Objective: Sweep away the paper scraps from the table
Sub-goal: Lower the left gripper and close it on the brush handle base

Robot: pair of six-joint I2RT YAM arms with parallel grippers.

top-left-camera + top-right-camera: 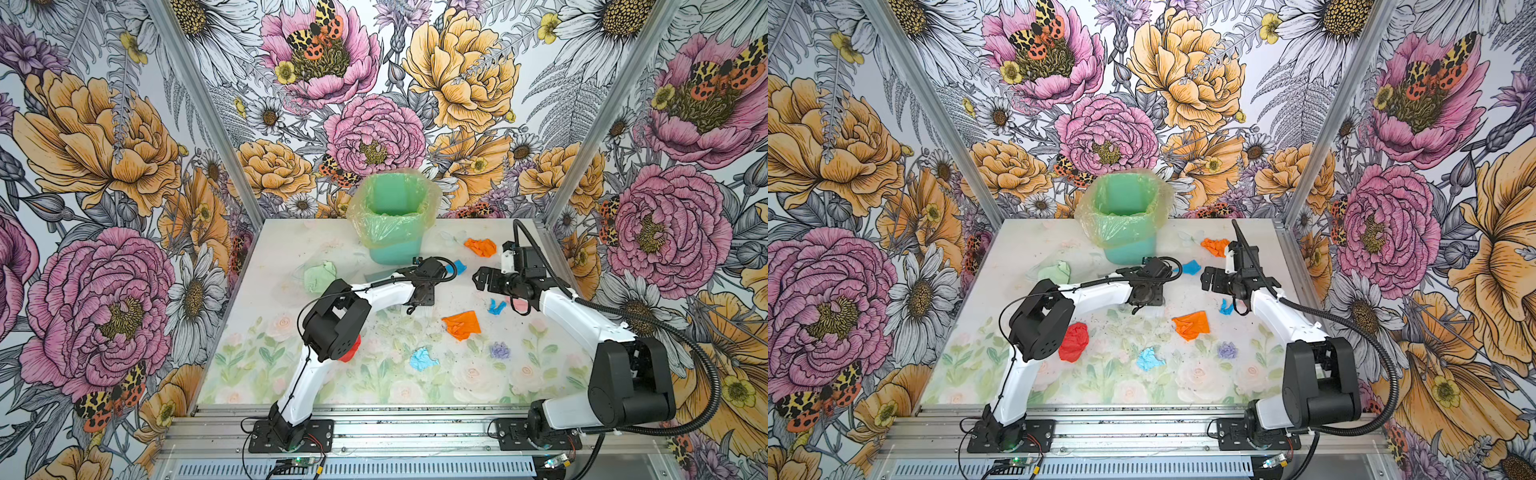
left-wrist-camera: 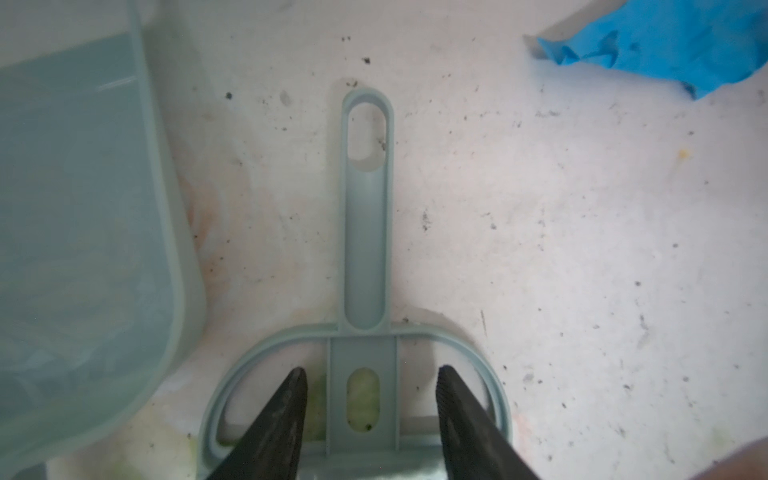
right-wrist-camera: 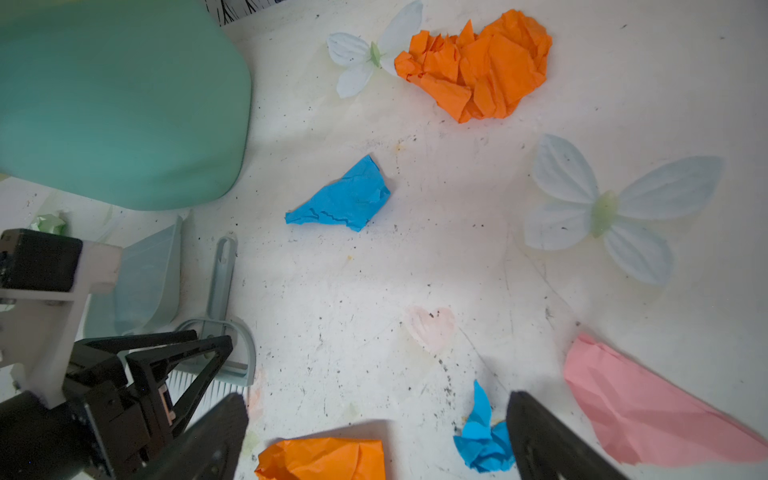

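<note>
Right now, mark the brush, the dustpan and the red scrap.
brush [image 2: 368, 249]: left wrist view, middle of its handle.
dustpan [image 2: 83, 187]: left wrist view, inner floor.
red scrap [image 1: 1074, 341]: a top view, centre of the wad.

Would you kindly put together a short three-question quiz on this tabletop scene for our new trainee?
1. True or false: the green plastic-lined bin lies tipped over.
2. The left gripper has its jaws either side of: A) the grey-blue plastic brush; B) a red paper wad; C) a pink sheet.
3. How many crumpled orange paper scraps are visible on the pale rose-printed table?
Key: 1 false, it stands upright; 2 A; 3 two.
</note>
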